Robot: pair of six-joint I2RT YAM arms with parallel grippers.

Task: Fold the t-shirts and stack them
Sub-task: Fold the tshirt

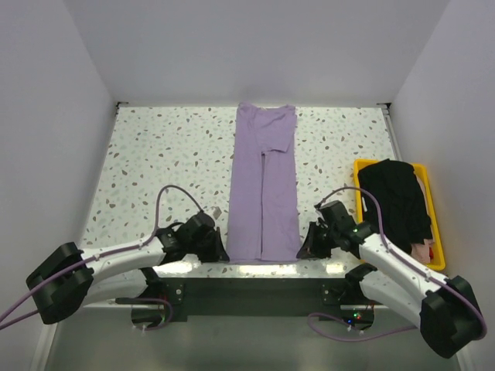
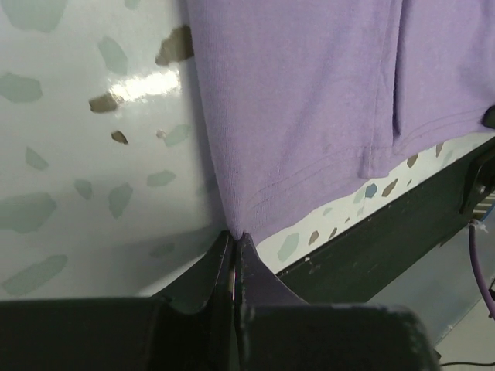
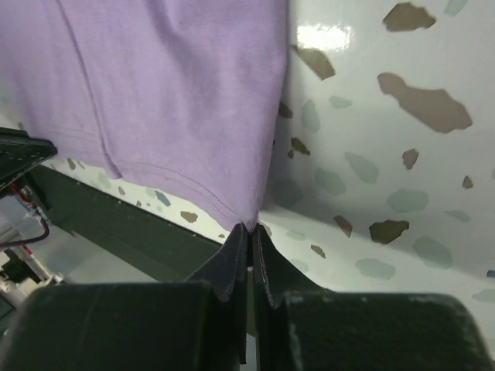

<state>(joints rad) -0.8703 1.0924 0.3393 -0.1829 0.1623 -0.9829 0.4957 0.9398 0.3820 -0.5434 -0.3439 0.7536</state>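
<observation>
Your left gripper (image 2: 235,241) and right gripper (image 3: 249,232) each pinch a near hem corner of the folded lavender tee (image 1: 263,178).

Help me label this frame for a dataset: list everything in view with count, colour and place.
lavender t-shirt: 1, light purple, folded into a long strip down the table's middle, hem at the near edge
black t-shirt: 1, black, heaped in the bin
yellow bin: 1, yellow, right side of table
table: 1, white with speckles
left pincer: 1, black, shut on the lavender hem's left corner
right pincer: 1, black, shut on its right corner
</observation>
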